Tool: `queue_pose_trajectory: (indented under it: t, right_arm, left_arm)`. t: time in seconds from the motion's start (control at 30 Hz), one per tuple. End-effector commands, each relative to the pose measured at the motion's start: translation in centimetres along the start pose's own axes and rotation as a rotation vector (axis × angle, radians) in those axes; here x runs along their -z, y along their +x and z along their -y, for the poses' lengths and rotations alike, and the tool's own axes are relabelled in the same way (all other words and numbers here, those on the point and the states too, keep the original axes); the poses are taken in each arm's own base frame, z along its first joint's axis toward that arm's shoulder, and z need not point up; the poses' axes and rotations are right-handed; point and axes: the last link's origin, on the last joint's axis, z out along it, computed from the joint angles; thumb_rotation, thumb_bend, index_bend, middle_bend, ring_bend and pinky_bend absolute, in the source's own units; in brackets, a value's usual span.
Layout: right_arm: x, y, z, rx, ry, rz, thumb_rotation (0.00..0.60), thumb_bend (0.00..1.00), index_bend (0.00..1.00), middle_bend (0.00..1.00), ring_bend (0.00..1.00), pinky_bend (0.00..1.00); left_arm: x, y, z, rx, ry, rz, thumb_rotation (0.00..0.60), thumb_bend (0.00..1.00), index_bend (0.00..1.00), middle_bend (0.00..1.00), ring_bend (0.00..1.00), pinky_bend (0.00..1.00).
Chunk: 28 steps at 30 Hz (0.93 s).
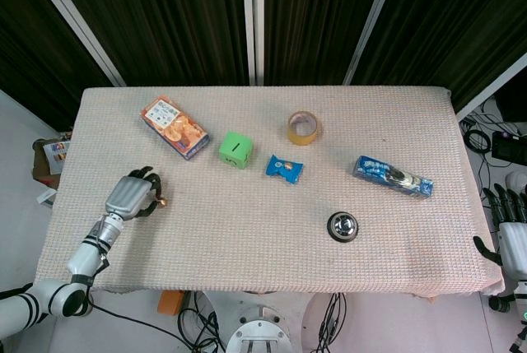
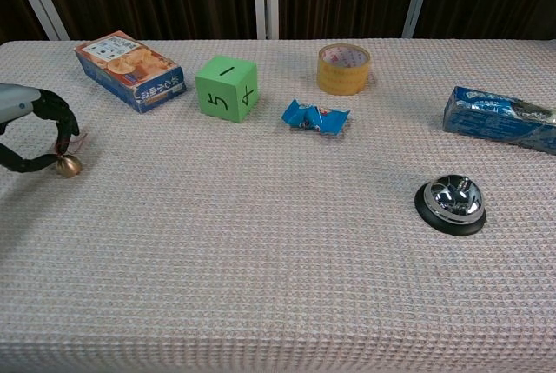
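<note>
Holding: my left robot hand [image 1: 132, 195] pinches a small brass bell [image 2: 67, 164] between curled fingertips, just above the worktop [image 2: 261, 260] or maybe touching it; I cannot tell which.
Bell position: well to the near-left of the green cube [image 2: 227, 87], near the worktop's left edge.
Right robot hand: [image 1: 512, 238] sits off the worktop's right end, far beyond the cube; the fingers point up and look apart, and I see nothing in them.
Risk, slip: I judge the pinch thin, since the bell is small and round and hangs below the fingertips; any wrist jerk could shake it loose.
Risk, roll: if it drops, I would expect it to roll on the woven cloth toward the left edge, which lies close.
Risk, view: the chest view cuts off most of the left robot hand, but it still shows the curled fingers and the bell more clearly than the head view.
Around: an orange snack box [image 2: 129, 70] lies left of the cube; a blue candy wrapper [image 2: 315, 117] just right of it; a tape roll [image 2: 343, 69] further right and back; a call bell [image 2: 450, 203] and blue packet [image 2: 501, 119] far right.
Obstruction: nothing lies between the bell and the cube; the snack box is nearest.
</note>
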Motion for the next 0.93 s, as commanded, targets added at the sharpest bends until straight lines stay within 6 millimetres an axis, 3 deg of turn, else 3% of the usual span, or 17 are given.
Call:
queue_pose_trajectory:
  t: [0.03, 0.13, 0.33, 0.47, 0.57, 0.63, 0.73, 0.93]
  right_arm:
    - [0.0, 0.0, 0.0, 0.001, 0.001, 0.0, 0.6, 0.16, 0.0, 0.0, 0.0, 0.0]
    - [0.0, 0.1, 0.1, 0.001, 0.002, -0.001, 0.6, 0.16, 0.0, 0.0, 0.0, 0.0]
    - [0.1, 0.3, 0.0, 0.0, 0.002, -0.009, 0.6, 0.16, 0.0, 0.0, 0.0, 0.0]
    - [0.2, 0.7, -0.1, -0.006, 0.002, -0.026, 0.6, 0.16, 0.0, 0.0, 0.0, 0.0]
    - [0.5, 0.7, -0.4, -0.014, -0.003, -0.037, 0.6, 0.16, 0.0, 0.0, 0.0, 0.0]
    - [0.8, 0.4, -0.6, -0.019, -0.012, -0.031, 0.6, 0.16, 0.0, 0.0, 0.0, 0.0]
    - [1.2, 0.0, -1.2, -0.023, -0.031, -0.018, 0.6, 0.16, 0.0, 0.0, 0.0, 0.0]
    - [1.3, -0.2, -1.5, -0.032, -0.048, -0.023, 0.6, 0.16, 0.0, 0.0, 0.0, 0.0]
  left_arm:
    - [0.1, 0.0, 0.1, -0.005, 0.0, 0.005, 0.6, 0.37, 0.31, 0.26, 0.12, 0.21]
    - [0.2, 0.1, 0.2, -0.006, -0.001, 0.001, 0.6, 0.34, 0.16, 0.25, 0.12, 0.21]
    - [1.9, 1.1, 0.9, -0.006, 0.013, -0.061, 0.6, 0.29, 0.1, 0.23, 0.12, 0.21]
    - [5.4, 2.2, 2.3, 0.006, 0.054, -0.171, 0.6, 0.19, 0.09, 0.16, 0.1, 0.21]
    - [9.3, 2.7, 4.3, 0.035, 0.095, -0.32, 0.581, 0.14, 0.09, 0.14, 0.09, 0.2]
    - [11.5, 2.4, 5.6, 0.02, 0.134, -0.351, 0.535, 0.14, 0.09, 0.13, 0.09, 0.2]
    - [14.7, 1.6, 7.0, 0.017, 0.206, -0.33, 0.514, 0.14, 0.09, 0.13, 0.09, 0.2]
    - [17.3, 1.0, 7.5, 0.024, 0.26, -0.308, 0.519, 0.14, 0.09, 0.13, 0.09, 0.2]
